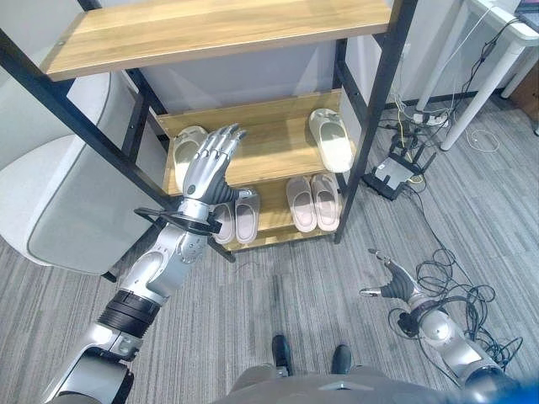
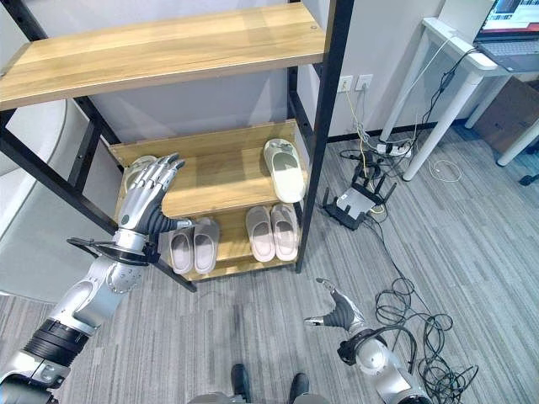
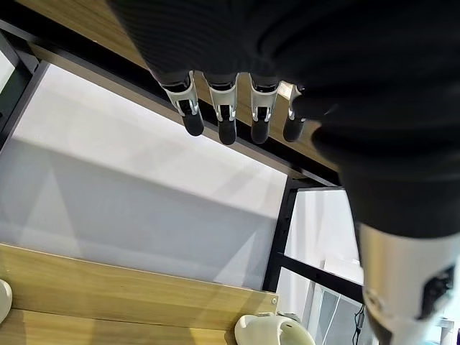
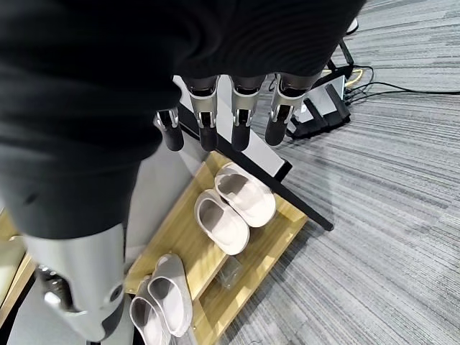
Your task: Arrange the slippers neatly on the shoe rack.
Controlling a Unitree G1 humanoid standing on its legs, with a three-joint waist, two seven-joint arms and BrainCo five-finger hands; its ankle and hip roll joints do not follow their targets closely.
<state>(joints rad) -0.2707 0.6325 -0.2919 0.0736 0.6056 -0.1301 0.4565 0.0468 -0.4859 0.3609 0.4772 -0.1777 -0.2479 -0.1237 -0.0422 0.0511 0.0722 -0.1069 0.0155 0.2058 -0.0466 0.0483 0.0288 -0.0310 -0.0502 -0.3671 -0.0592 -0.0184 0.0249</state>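
Left eye view, item one: my left hand [image 1: 206,168], raised in front of the rack [image 1: 253,135], fingers straight and slightly spread, holding nothing. It hangs before the middle shelf [image 1: 261,139], its fingertips near the cream slipper [image 1: 186,145] at that shelf's left end; whether they touch it I cannot tell.

Item two: my right hand [image 1: 392,282], low over the grey floor [image 1: 286,286] to the right of the rack, fingers and thumb splayed, empty, well apart from every slipper.

Item three: middle shelf, two cream slippers. The left one sits at the far left, partly behind my hand. The right slipper [image 1: 330,139] lies at the right end beside the black post [image 1: 370,118], toe toward the front. The two are well apart, with bare wood between them.

Item four: bottom shelf [image 1: 274,220], two pairs. A grey pair [image 1: 237,219] on the left, a pinkish pair [image 1: 313,202] on the right, each pair side by side and touching.

Item five: top shelf [image 1: 210,34], bare wood.

Step in hand, by my judgement: the lower pairs look settled; the cream pair is not yet together. Next move, as I judge it: lower my left hand onto the left cream slipper, close on it and bring it just beside its mate, toes aligned.
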